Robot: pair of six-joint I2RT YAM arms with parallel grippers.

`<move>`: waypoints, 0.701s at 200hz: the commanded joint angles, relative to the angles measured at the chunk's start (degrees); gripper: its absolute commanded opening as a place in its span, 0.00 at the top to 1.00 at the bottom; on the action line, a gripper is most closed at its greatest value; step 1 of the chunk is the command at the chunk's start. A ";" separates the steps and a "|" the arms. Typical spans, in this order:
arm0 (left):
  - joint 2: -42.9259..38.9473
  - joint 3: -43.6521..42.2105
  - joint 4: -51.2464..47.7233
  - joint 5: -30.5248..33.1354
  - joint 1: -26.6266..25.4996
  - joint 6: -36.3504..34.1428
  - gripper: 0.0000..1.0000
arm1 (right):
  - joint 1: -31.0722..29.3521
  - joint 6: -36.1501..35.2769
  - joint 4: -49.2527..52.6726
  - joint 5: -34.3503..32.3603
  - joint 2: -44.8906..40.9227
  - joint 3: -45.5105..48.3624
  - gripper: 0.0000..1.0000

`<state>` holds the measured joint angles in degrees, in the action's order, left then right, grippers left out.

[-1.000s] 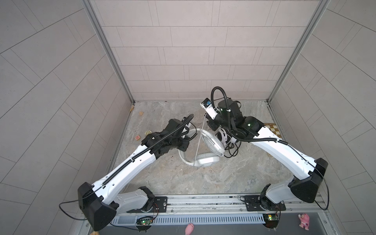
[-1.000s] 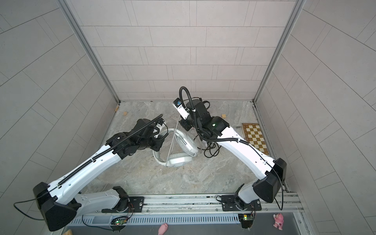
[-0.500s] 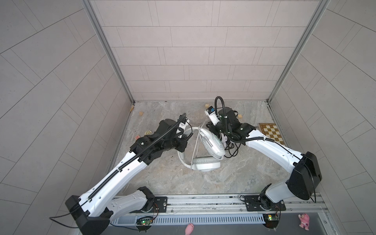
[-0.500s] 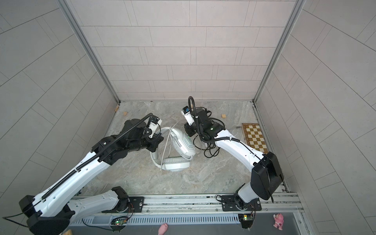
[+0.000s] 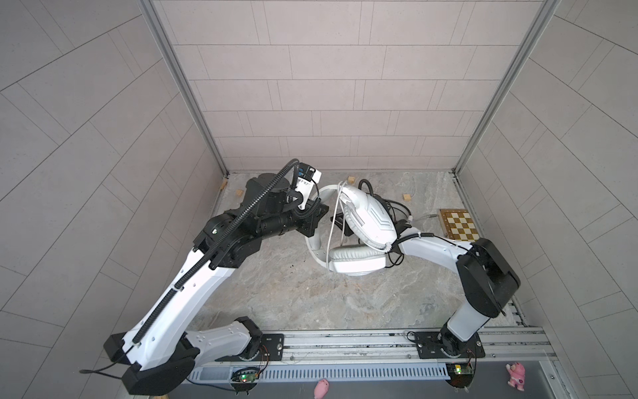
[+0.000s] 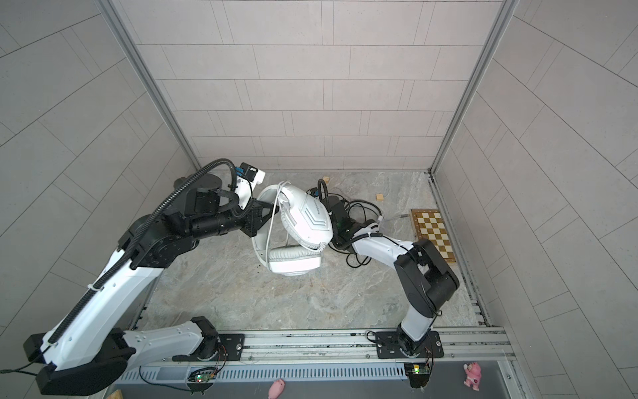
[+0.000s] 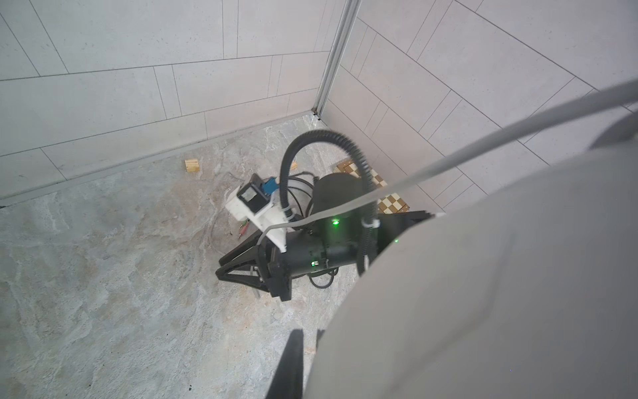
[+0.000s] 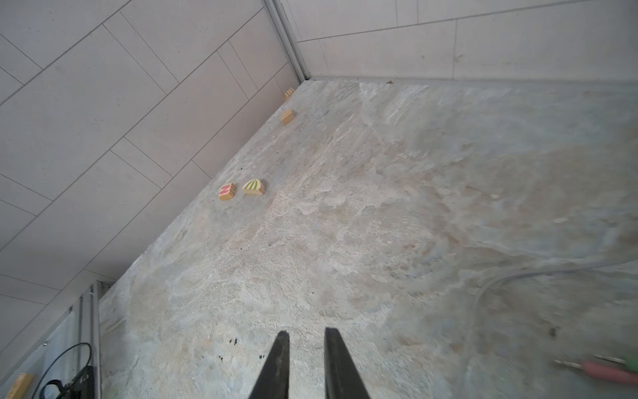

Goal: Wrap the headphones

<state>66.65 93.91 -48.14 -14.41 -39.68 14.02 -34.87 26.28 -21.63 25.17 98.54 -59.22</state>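
Observation:
The white headphones [image 5: 369, 221] hang tilted above the floor, with one ear cup [image 5: 355, 259] lowest. My left gripper [image 5: 319, 207] is shut on their headband, which fills the left wrist view [image 7: 483, 276] beside the gripper [image 7: 307, 335]. Their grey cable [image 5: 334, 221] drapes over the headband and hangs down; it also crosses the left wrist view [image 7: 448, 162]. My right gripper [image 8: 305, 333] is low over the floor, beneath the raised ear cup, its jaws slightly apart with nothing between them. It also shows in the left wrist view [image 7: 221, 273]. A tangle of black cable [image 6: 362, 207] lies around the right arm.
A chessboard [image 5: 461, 224] lies at the right wall. Small wooden blocks sit near the back wall [image 5: 407, 197] and along the left wall [image 8: 228, 191]. Pink and green jack plugs [image 8: 604, 369] lie on the floor near the right gripper. Pink toys [image 5: 516, 376] sit past the front rail.
My left arm has raised the headphones and carried them toward the back. My right arm has dropped from high up to near the floor under them, and its jaws have parted a little.

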 commanded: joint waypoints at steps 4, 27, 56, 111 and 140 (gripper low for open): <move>-0.04 4.01 -1.78 0.96 0.12 1.22 1.00 | -0.07 9.44 -15.73 4.36 3.25 3.13 0.83; -0.44 5.10 -1.19 3.93 1.43 3.29 1.00 | -0.38 12.50 -20.33 5.13 4.38 5.79 0.87; -0.16 6.56 1.12 6.18 6.59 7.78 1.00 | -2.72 12.00 -21.50 5.22 2.94 10.26 0.87; 5.40 5.90 7.66 1.13 24.13 23.18 1.00 | -8.36 8.22 -16.44 0.21 -8.24 20.66 0.89; 9.16 5.76 7.95 4.52 28.41 25.11 1.00 | -13.84 1.63 -4.01 -6.65 -18.25 22.38 0.92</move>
<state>74.43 99.29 -46.11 -10.96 -13.98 32.84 -45.08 33.82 -35.40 25.06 87.59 -37.65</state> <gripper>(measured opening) 0.116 0.097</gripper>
